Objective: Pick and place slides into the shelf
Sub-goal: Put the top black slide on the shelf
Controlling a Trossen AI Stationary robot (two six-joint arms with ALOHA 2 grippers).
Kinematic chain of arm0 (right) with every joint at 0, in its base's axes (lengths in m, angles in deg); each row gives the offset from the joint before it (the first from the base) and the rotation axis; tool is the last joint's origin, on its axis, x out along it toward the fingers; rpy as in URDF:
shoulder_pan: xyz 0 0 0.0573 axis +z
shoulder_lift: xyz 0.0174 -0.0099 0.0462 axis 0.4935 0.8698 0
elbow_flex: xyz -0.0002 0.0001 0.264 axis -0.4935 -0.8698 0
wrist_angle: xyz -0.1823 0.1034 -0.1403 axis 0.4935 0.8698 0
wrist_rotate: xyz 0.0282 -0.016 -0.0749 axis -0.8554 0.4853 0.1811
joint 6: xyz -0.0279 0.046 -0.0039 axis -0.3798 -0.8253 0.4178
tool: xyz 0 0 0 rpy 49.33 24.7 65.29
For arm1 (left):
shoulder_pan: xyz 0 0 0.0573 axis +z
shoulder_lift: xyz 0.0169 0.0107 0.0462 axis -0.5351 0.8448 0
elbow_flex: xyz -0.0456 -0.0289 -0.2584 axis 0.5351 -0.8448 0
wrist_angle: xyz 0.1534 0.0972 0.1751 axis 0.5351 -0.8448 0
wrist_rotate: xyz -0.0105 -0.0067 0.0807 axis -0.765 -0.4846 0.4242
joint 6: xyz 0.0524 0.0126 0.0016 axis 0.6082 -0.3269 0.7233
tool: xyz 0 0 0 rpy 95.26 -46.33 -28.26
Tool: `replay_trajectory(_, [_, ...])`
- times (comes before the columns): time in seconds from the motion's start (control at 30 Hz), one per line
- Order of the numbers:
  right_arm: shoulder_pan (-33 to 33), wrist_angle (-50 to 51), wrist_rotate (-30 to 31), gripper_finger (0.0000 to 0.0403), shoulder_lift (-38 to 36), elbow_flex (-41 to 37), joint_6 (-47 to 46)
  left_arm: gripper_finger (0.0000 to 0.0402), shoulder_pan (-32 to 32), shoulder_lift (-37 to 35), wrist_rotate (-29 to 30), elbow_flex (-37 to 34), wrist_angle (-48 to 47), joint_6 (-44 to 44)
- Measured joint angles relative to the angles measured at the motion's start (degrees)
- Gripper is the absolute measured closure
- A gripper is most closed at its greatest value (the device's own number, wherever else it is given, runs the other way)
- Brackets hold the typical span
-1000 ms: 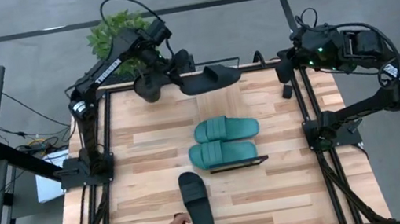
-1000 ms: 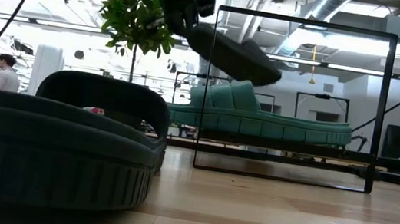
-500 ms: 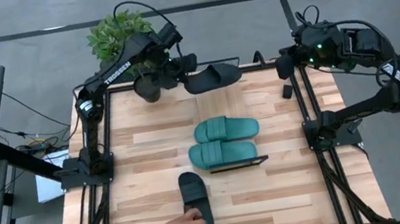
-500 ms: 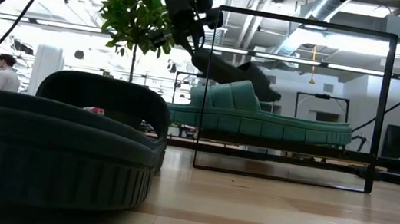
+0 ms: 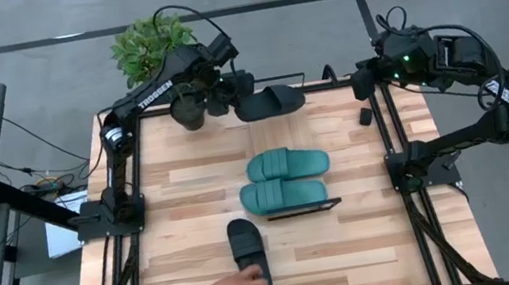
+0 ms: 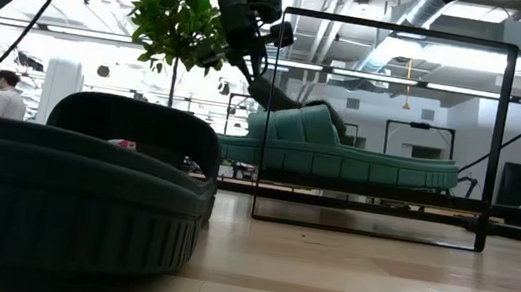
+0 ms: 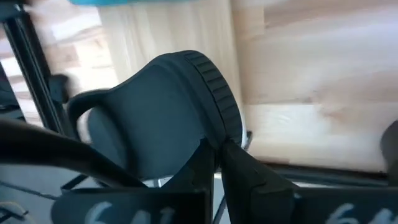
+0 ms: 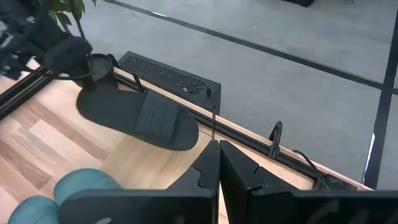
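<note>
The left claw (image 5: 240,97) is pinching the light, bendy black slide (image 5: 271,101) by its heel edge at twelve o'clock, where the rubber is likely flexing, while the right claw (image 5: 363,81) is waiting clenched at two o'clock.

The only readable lettering is the white word "TROSSEN", printed along the dark link of the left arm (image 5: 148,93) in the high view. White marks on the body of the left tool in its own wrist view are too cut off to read.
</note>
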Motion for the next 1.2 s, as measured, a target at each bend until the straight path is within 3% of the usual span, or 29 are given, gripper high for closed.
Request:
replay_trajectory(0.6, [0.0, 0.7, -0.07, 0.0403, 0.0, 0.0, -1.01, 0.0402, 0.74, 1.16, 0.44, -7.55, 8.52, 0.09])
replay_trajectory(1.2, [0.0, 0.67, -0.1, 0.0403, 0.0, 0.0, -1.46, 0.0402, 0.51, 1.09, 6.64, -13.1, 15.59, 1.61])
